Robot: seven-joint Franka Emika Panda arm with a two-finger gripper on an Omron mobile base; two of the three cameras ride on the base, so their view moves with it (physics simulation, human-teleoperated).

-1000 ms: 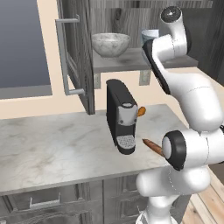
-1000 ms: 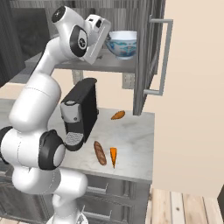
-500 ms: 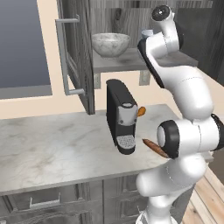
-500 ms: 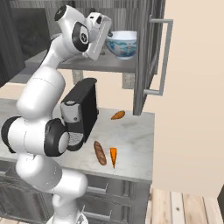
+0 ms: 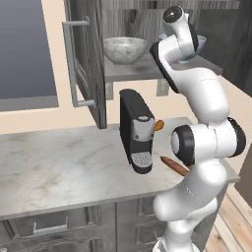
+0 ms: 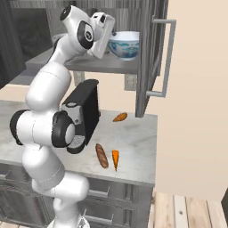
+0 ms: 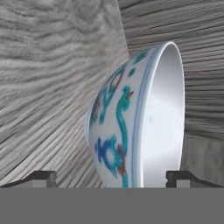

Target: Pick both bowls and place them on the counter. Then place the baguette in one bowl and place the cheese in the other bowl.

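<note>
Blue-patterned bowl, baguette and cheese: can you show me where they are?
blue-patterned bowl (image 6: pixel 125 46), right base view, its outer side.
baguette (image 6: pixel 102 156), right base view, its middle.
cheese (image 6: pixel 115 158), right base view, the middle of the wedge.

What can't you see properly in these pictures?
- Baguette: left base view, far end behind the robot's arm.
- Patterned bowl: left base view, mostly behind the arm.
- Patterned bowl's bottom: hand view, cut off by the lower edge.
- Marbled bowl: its inside, hidden by its rim.
</note>
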